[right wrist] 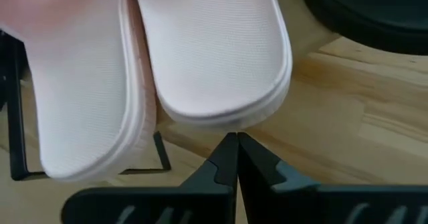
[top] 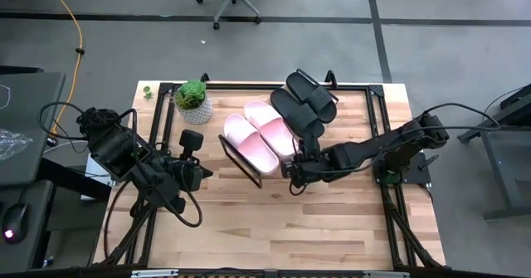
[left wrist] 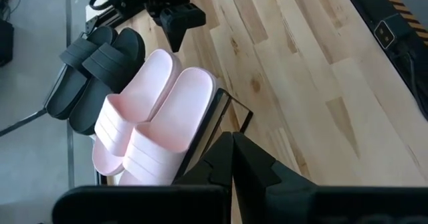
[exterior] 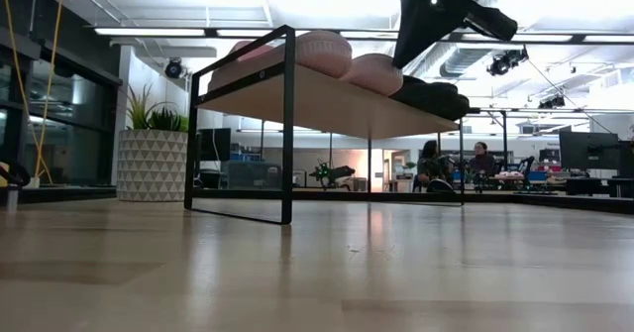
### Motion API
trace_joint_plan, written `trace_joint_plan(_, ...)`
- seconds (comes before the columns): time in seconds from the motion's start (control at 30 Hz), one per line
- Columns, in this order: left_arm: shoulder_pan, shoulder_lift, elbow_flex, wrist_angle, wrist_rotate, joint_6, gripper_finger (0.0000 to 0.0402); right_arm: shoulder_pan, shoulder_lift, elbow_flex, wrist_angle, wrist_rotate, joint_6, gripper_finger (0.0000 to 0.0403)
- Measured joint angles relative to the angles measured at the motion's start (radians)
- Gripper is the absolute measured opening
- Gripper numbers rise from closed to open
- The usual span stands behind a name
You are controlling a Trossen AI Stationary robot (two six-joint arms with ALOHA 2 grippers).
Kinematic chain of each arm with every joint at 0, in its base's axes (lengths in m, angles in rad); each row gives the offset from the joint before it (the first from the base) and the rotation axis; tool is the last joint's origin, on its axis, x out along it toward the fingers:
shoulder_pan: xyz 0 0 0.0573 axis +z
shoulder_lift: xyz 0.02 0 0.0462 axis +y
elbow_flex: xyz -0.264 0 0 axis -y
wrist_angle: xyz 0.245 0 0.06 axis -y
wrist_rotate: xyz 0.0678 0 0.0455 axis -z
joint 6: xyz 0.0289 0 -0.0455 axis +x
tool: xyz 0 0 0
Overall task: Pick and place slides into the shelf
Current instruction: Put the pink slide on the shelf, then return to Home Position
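Observation:
The shelf (top: 240,163), a slanted wood board in a thin black frame, stands at the table's far middle. Two pale pink slides (top: 259,137) lie side by side on it, heels toward the near edge. Two black slides (top: 304,104) lie to their right, one partly over the other. My right gripper (right wrist: 234,140) is shut, its tips just off the heel of the right-hand pink slide (right wrist: 221,63). My left gripper (left wrist: 233,144) hangs shut above the table, left of the shelf, holding nothing. My right gripper comes slanting down from the table's near right side, with its shut tips right at the heel edge (right wrist: 227,120) of the right-hand pink slide. I cannot tell whether they touch it. The slide lies flat on the shelf board.
A small potted plant (top: 192,102) stands at the shelf's far left corner. Bare wooden tabletop (top: 274,228) spreads toward the near edge. In the low view, people sit at desks (exterior: 431,164) in the room far behind the table.

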Motion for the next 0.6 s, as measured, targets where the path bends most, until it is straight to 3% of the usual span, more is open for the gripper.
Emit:
trace_joint_plan(0.4, 0.0, 0.0, 0.0, 0.0, 0.0, 0.0, 0.0001, -0.021, 0.0, 0.0, -0.003, 0.042, -0.001, 0.0)
trace_joint_plan(0.6, 0.0, 0.0, 0.0, 0.0, 0.008, -0.003, 0.0001, 0.018, 0.0, 0.0, -0.012, -0.042, 0.004, 0.0)
